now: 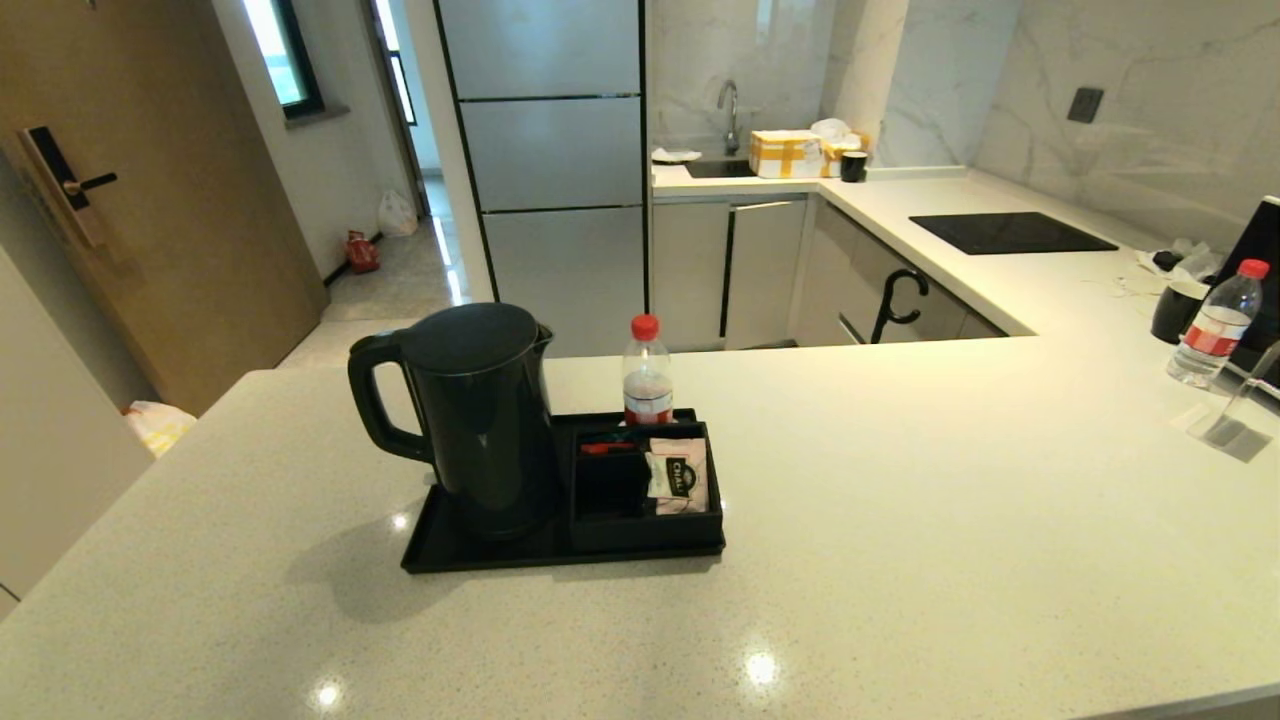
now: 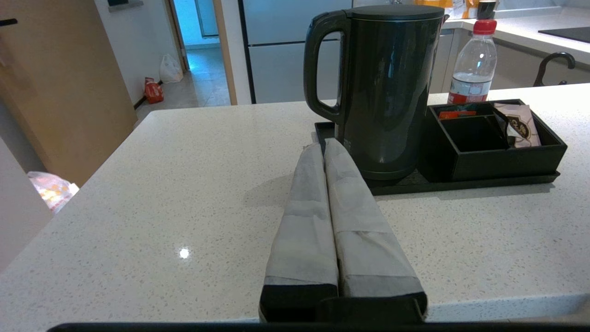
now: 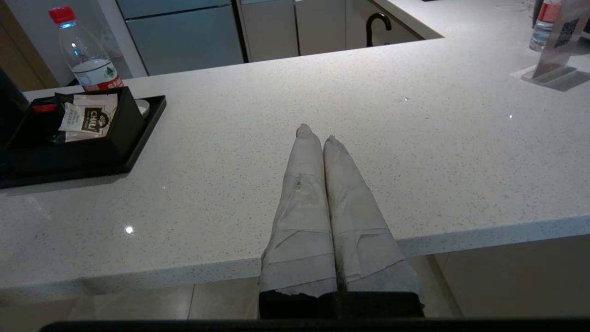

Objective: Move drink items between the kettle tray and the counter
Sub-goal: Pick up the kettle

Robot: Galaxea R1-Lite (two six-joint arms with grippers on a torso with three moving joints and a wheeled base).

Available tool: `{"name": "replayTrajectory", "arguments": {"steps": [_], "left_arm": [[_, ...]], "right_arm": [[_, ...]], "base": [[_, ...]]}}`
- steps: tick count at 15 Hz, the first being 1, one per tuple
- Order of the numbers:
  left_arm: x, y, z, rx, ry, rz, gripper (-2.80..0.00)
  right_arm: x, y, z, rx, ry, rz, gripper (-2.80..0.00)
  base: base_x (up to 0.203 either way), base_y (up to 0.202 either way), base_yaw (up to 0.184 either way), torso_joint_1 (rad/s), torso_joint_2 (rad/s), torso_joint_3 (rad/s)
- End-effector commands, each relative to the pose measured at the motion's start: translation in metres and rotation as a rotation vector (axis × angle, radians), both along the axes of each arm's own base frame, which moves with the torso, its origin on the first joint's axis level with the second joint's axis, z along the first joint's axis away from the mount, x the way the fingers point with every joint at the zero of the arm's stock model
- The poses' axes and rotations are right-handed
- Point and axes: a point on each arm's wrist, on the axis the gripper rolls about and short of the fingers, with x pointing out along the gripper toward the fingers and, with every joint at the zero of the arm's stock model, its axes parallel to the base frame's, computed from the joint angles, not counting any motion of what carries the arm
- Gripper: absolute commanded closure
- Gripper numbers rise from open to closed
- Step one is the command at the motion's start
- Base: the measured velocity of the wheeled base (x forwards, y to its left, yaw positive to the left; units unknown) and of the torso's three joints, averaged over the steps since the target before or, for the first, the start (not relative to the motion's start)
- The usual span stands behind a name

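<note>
The matte-black kettle [image 1: 480, 415] [image 2: 385, 87] stands upright on the left part of the black kettle tray [image 1: 450, 555] [image 2: 465, 184], its loop handle facing left. A pale-pink sachet [image 1: 678, 475] [image 2: 518, 124] [image 3: 90, 117] leans in the right compartment of the tray's boxed section [image 1: 645, 525]. The tray rests on the off-white speckled counter [image 1: 900, 520]. My left gripper [image 2: 322, 146] is shut and empty, hovering over the counter just before the tray's near-left corner. My right gripper [image 3: 315, 134] is shut and empty over bare counter, to the right of the tray. Neither gripper shows in the head view.
A clear red-capped bottle [image 1: 647, 372] [image 2: 472, 60] [image 3: 85, 50] stands on the tray behind the boxed section. A second bottle [image 1: 1215, 325], a black mug [image 1: 1180, 310] and a clear stand [image 1: 1235, 420] sit at the far right. A cooktop [image 1: 1010, 232] lies on the back counter.
</note>
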Motion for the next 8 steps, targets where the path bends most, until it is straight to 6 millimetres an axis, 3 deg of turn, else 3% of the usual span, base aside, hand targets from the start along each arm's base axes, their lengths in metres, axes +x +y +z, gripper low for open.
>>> {"name": "replayTrajectory", "arguments": {"steps": [1,8], "left_arm": [[0.0035,0.0000,-0.0108,-0.001,0.037,0.000,0.00],[0.0035,-0.0002,-0.0108,0.034,0.037,-0.003,0.00]], "right_arm": [[0.0024,0.0000,-0.0084,0.000,0.029,0.000,0.00],[0.0024,0.0000,-0.0084,0.000,0.029,0.000,0.00]], "base": [[0.000,0.000,0.000,0.000,0.00,0.000],[0.000,0.000,0.000,0.000,0.00,0.000]]}}
